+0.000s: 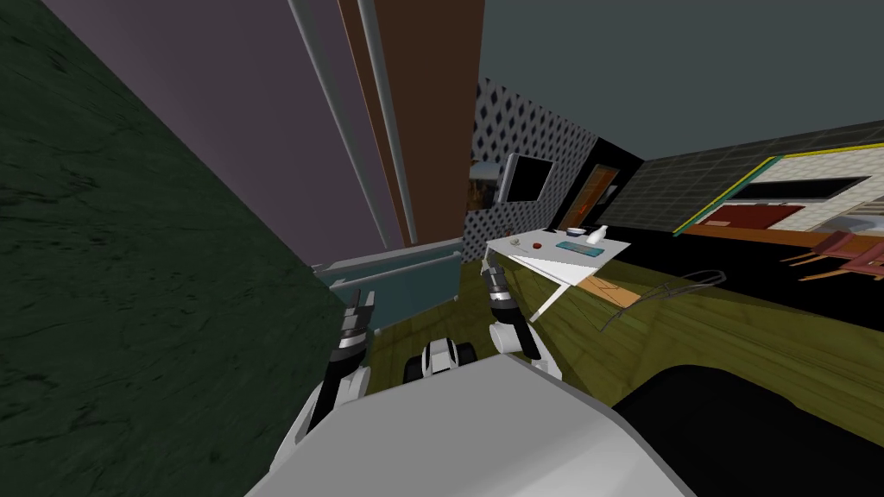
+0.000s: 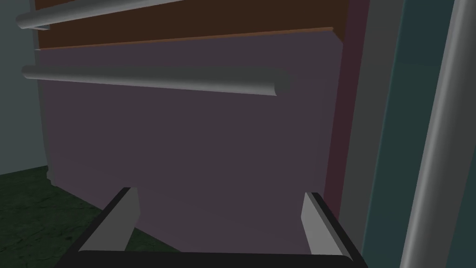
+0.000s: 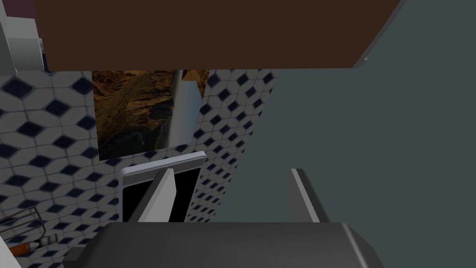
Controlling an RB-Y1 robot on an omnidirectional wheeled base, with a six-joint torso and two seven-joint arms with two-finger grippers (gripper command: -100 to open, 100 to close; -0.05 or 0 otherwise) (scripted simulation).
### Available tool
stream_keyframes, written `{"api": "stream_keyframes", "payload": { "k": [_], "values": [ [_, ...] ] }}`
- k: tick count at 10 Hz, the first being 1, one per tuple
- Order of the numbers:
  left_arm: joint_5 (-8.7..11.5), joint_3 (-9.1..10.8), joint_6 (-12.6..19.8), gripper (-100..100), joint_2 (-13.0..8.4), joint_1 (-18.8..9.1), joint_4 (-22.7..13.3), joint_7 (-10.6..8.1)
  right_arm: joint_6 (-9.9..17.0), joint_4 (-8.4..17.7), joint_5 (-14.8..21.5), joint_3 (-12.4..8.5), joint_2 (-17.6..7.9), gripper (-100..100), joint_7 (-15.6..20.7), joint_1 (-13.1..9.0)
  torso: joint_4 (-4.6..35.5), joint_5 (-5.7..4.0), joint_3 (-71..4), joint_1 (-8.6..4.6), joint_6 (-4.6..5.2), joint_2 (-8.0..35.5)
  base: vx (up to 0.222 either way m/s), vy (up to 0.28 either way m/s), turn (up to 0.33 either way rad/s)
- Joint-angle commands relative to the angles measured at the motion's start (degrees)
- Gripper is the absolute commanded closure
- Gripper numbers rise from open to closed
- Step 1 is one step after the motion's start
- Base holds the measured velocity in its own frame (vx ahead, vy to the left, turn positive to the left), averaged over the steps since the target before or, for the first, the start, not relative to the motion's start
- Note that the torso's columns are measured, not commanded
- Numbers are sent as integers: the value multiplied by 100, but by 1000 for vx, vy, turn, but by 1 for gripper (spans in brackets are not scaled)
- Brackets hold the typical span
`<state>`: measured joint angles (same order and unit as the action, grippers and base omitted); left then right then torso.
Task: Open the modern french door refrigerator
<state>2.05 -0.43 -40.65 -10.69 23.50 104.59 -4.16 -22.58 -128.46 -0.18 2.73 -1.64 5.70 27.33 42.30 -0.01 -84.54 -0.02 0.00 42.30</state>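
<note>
While the left gripper hangs right in front of the fridge, its fingers are spread w/ nothing btwn them, pointing at the purplish-grey door. That door's long grey handle sits further along the panel, untouched. Brown door is next to it, teal drawer below. Right gripper is off to the side by the white table, fingers spread too, holding nothing.
</note>
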Motion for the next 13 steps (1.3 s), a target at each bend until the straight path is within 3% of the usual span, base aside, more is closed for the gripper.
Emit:
{"api": "stream_keyframes", "payload": {
  "k": [1, 13],
  "values": [
    [14, 40, -213, -100, -19, -76, -367, -5, 0, 0, 0, 0, 0, 0, 0, 1, -5, 1, -12, 4, 0, -18, 101, 15, 0],
    [78, 246, -1416, -100, 26, -503, -2402, -17, 0, 0, 0, 0, 0, 0, 0, 0, 1, 0, 4, -3, 0, 7, 107, 23, 3]
  ]
}}
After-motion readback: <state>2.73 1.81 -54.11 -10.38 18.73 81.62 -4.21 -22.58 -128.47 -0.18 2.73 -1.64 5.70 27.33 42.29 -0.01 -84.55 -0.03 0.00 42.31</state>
